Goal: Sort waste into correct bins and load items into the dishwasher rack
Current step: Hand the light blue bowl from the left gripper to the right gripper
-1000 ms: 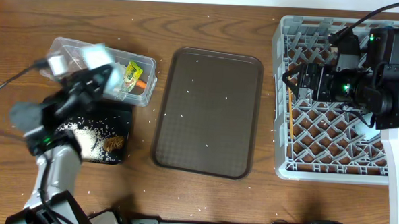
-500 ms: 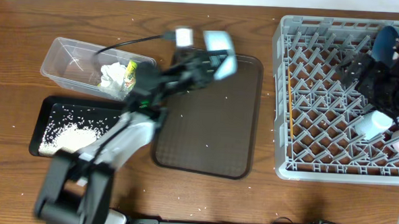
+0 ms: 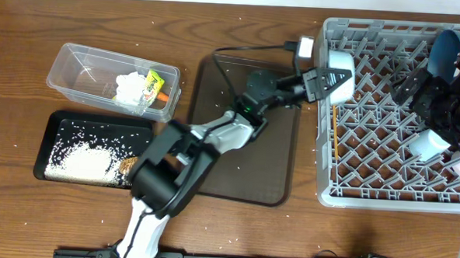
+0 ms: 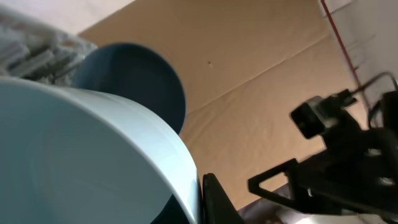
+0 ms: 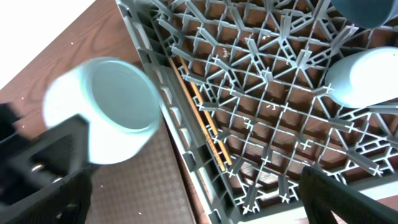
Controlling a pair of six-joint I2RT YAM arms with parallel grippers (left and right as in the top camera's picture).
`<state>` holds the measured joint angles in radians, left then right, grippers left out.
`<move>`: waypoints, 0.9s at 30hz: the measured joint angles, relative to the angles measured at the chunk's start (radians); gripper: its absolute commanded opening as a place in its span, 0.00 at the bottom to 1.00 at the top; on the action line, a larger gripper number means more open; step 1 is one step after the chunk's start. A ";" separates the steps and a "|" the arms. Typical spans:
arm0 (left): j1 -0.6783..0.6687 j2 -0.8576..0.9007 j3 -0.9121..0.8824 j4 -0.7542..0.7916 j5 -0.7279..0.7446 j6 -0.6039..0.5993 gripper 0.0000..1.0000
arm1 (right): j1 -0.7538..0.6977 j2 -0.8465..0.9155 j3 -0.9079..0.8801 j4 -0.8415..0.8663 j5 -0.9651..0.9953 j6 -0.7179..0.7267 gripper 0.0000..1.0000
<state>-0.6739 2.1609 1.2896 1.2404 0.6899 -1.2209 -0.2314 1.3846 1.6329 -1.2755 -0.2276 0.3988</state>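
My left gripper [image 3: 318, 81] was clamped on the white bowl [image 3: 340, 71], right gripper [image 5: 198, 163] spread wide; the rack [image 3: 323, 156] wall just beyond my left fingertips could've knocked the bowl loose.

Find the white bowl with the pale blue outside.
Overhead view: the white bowl sits in the left gripper over the left rim of the grey plastic rack.

Left arm [image 3: 214, 136]: reaches from the near edge of the worktop up and to the right, nearly at full stretch. Left gripper [image 3: 319, 80]: fingers closed on the rim of a white bowl [image 3: 339, 75], held aloft. Right arm [image 3: 448, 115]: folded at the far right, wrist pointing downward. Right gripper [image 5: 199, 208]: fingers [image 5: 351, 199] spread wide, holding nothing.
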 measured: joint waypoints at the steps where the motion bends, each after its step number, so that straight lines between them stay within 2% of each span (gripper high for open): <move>1: -0.003 0.019 0.005 0.012 -0.002 -0.019 0.06 | 0.000 0.000 0.000 0.000 0.000 0.000 0.99; 6: -0.008 0.108 0.009 0.088 0.000 -0.117 0.07 | 0.000 0.000 0.000 -0.011 0.001 0.000 0.99; 8: -0.008 0.134 0.009 0.115 0.005 -0.139 0.17 | 0.000 0.000 0.000 -0.014 0.001 0.000 0.99; 9: -0.008 0.141 0.009 0.119 0.008 -0.152 0.33 | 0.000 0.000 0.000 -0.015 0.001 0.000 0.99; 11: -0.008 0.145 0.009 0.121 0.013 -0.165 0.52 | 0.000 0.000 0.000 -0.017 0.001 0.000 0.99; 12: -0.008 0.145 0.009 0.124 0.016 -0.168 0.57 | 0.000 0.000 0.000 -0.018 0.001 0.000 0.99; 14: -0.008 0.145 0.010 0.126 0.020 -0.169 0.98 | 0.000 0.000 0.000 -0.023 0.000 0.000 0.99; 21: 0.013 0.145 0.011 0.049 0.075 -0.113 0.98 | 0.000 0.000 0.000 -0.025 -0.003 -0.019 0.99; 27: 0.089 0.143 0.011 0.028 0.137 -0.074 0.98 | 0.000 -0.014 0.000 -0.026 -0.014 -0.052 0.99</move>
<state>-0.5846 2.3035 1.3006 1.2686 0.8272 -1.2953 -0.2314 1.3708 1.6329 -1.3014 -0.2417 0.3466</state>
